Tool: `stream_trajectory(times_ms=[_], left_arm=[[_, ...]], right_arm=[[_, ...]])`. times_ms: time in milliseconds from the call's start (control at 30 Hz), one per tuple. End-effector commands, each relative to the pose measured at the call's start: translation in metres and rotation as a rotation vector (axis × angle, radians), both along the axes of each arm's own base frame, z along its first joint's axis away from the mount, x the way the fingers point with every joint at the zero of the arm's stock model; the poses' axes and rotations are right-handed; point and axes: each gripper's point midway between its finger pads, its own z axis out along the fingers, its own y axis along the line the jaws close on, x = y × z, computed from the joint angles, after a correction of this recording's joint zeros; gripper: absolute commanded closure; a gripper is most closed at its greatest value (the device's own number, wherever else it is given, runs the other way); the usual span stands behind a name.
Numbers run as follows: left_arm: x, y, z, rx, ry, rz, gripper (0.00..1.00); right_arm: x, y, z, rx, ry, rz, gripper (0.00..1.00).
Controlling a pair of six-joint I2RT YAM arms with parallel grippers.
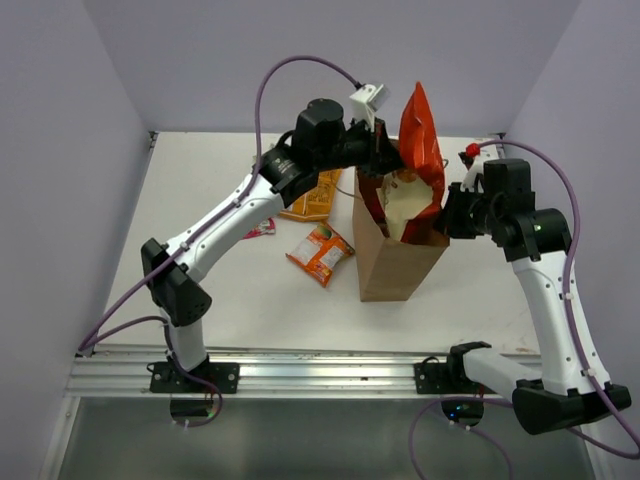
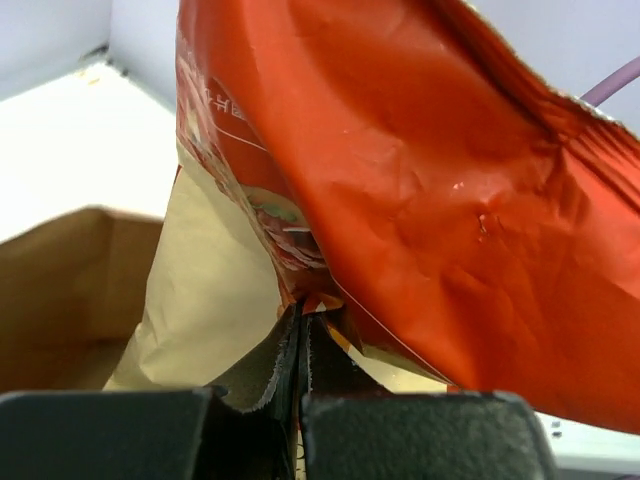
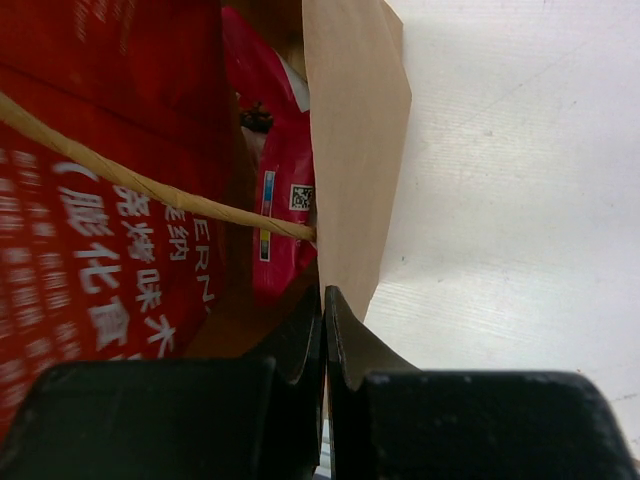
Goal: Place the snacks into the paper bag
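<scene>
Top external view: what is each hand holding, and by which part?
Left hand pinches the large red bag by its edge. Right hand pinches the paper bag by its wall near the rim.

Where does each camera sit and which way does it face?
Top external: above and behind the bases, looking down; both arms show.
Left wrist: on the left arm, facing the left gripper shut on the large red bag.
Right wrist: on the right arm, facing the right gripper shut on the paper bag.
Shared: all show both bags.
</scene>
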Motion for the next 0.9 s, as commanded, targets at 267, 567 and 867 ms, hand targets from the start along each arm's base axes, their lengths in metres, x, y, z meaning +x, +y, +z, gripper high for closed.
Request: stream_trajectory(times_ms=[267,567,867], left_arm=[[0.023,0.08,0.087,0.06,-0.314,0.383,0.24],[0.13,0.278,-0.087,0.461,0.029,1.075,0.0],[0.153,0.305,-0.287,0.795,0.285,0.986,0.0]], right_arm=[[0.001,0.008,0.003,0.03,-0.025,0.035,1.0],[0.001,0.008,0.004,0.033,-0.034,0.038,1.0],[0.003,0.009,0.004,0.031,-0.028,0.04,1.0]])
